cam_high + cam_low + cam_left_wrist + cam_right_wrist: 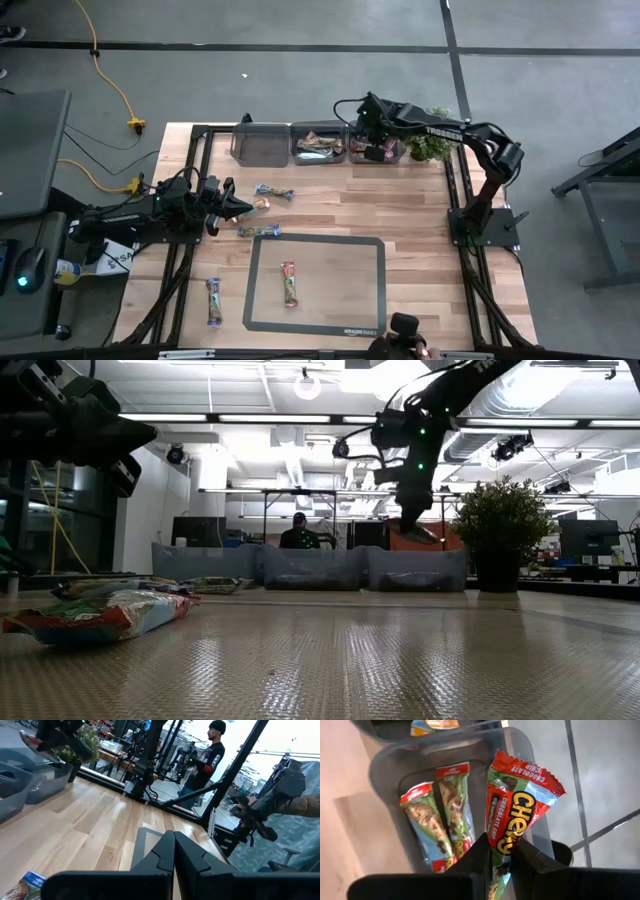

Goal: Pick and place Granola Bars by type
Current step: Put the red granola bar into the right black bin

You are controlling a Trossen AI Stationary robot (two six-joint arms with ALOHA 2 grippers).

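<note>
Granola Bars (265, 231) lie loose on the table's left half, just beside the left gripper (243, 208), whose fingers are pressed together and hold nothing. Farther right, the right gripper (500, 851) hangs over the rightmost bin (385, 765), clamping a Chewy bar (520, 815) above two bars (440, 815) already inside.
</note>
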